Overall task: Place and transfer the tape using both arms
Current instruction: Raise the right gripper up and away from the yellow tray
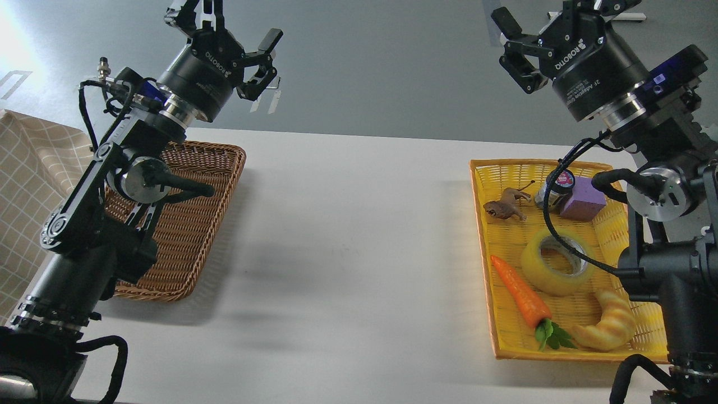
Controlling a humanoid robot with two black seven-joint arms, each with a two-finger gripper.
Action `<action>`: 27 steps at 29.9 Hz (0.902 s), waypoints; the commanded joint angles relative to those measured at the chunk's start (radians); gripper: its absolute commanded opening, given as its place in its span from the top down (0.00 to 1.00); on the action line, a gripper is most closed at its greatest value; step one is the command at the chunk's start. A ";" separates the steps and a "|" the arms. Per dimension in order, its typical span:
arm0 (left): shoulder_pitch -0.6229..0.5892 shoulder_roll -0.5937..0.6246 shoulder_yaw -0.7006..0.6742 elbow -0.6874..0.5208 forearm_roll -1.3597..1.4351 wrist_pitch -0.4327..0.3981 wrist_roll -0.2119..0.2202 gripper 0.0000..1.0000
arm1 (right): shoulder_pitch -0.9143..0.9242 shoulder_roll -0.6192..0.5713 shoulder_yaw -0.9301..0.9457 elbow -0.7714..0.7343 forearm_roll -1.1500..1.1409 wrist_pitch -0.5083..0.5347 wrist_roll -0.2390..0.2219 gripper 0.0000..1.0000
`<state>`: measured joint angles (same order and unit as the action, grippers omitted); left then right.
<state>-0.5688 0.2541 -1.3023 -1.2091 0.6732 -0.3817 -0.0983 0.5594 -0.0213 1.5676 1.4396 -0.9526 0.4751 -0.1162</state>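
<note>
Two grippers up high, both empty. Left gripper [238, 39]: jaws spread wide, one finger [270, 40] pointing up and right, the other partly cut off by the top edge; nothing between them. It hangs above the far left part of the table [348, 235], well clear of the surface. Right gripper [547, 25]: jaws also spread apart, nothing held, one finger [507, 22] out to the left, the other near the top edge. It sits above the far edge of the table on the right side.

Below the left arm: brown wicker basket [196, 224], partly hidden by the arm's links; what shows of its floor is bare weave.

Below the right arm: yellow basket [488, 247]. The tape [555, 262] lies flat near its middle, core opening up, a black cable [561, 235] from the right arm crossing in front of it. Just left of the tape, a carrot [519, 292] lying at a slant, green leaves toward the near edge. Near the tape on the near side, a croissant [608, 322]. At the far end: a small brown animal figure [505, 206], a small jar [555, 191] and a purple block [583, 199], the jar and block touching.

Checked cloth [28, 185] at the far left edge.
</note>
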 commanded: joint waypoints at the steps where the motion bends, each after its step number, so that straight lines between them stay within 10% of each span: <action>1: 0.000 0.005 -0.003 0.000 -0.006 0.000 0.002 0.02 | 0.004 0.001 0.025 0.022 0.000 -0.001 0.006 0.00; 27: 0.006 -0.016 -0.023 -0.014 -0.014 -0.017 -0.001 0.02 | -0.015 -0.068 0.065 -0.013 -0.008 0.014 0.085 0.00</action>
<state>-0.5632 0.2378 -1.3262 -1.2226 0.6581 -0.3909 -0.0997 0.5450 -0.0511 1.6424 1.4246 -0.9551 0.4887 -0.0305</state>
